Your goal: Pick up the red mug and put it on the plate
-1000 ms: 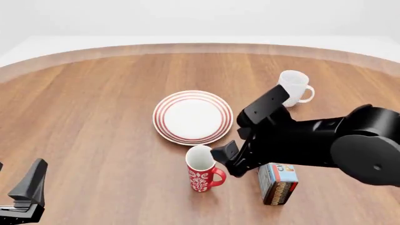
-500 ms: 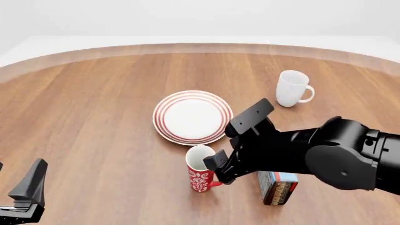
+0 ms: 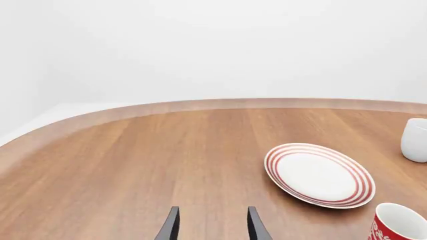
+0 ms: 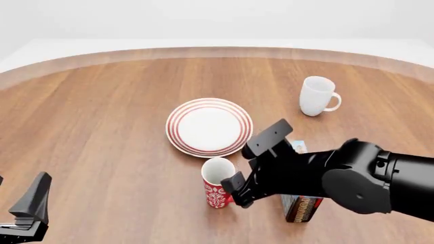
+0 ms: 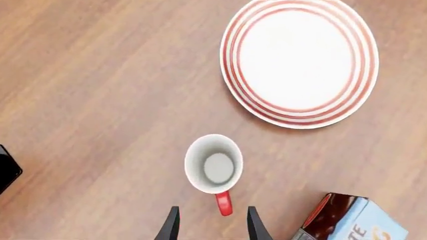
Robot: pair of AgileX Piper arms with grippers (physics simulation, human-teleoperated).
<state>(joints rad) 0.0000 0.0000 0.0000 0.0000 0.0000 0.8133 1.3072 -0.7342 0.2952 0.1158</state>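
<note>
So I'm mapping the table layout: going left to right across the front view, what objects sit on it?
plate → red mug → box → white mug

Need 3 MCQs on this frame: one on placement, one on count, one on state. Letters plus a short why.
1. Where does the red mug stand relative to the plate in the front view?
A. on the plate
B. on the table, nearer the camera than the plate
C. beyond the plate

2. How many mugs are on the table?
A. one
B. two
C. three

3. What state is the right gripper in?
A. shut on the mug handle
B. open, handle between its fingers
C. holding the box

Answers:
1 B: the mug stands on bare wood, apart from the plate's rim.
2 B: the red mug and a white mug.
3 B: the right wrist view shows spread fingers either side of the handle, untouched.
</note>
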